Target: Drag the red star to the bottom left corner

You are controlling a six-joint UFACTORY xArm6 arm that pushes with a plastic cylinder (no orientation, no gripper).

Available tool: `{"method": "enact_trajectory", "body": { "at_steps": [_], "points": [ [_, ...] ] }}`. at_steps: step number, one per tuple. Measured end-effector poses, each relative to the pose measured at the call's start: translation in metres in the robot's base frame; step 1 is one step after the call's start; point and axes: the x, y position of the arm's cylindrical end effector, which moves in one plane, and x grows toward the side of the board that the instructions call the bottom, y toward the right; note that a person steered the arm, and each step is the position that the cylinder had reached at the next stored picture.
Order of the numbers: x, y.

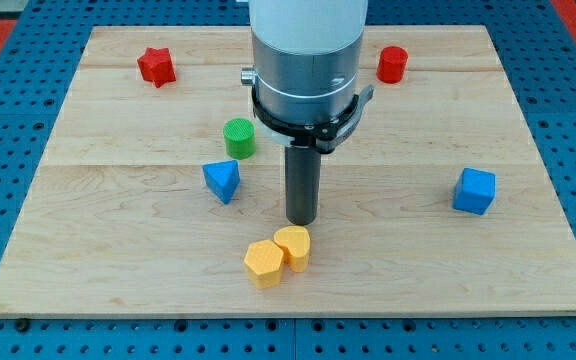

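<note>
The red star (156,66) lies near the top left corner of the wooden board (118,270). My tip (301,220) stands near the board's middle, far to the lower right of the red star. It is just above the two yellow blocks (277,256) and right of the blue triangular block (222,180). The bottom left corner of the board holds no block.
A green cylinder (239,137) stands left of the rod, above the blue triangular block. A red cylinder (392,64) is at the top right of the arm. A blue cube (474,190) sits at the right side.
</note>
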Motion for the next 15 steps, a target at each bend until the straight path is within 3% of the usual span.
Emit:
{"method": "enact_trajectory", "body": {
  "at_steps": [4, 6, 7, 9, 10, 11, 12, 15],
  "points": [
    [-0.174, 0.0],
    [-0.247, -0.082],
    [-0.256, -0.116],
    [-0.228, -0.214],
    [-0.279, -0.207],
    [-0.268, -0.255],
    [-0.214, -0.256],
    [-0.171, -0.192]
  ]
}}
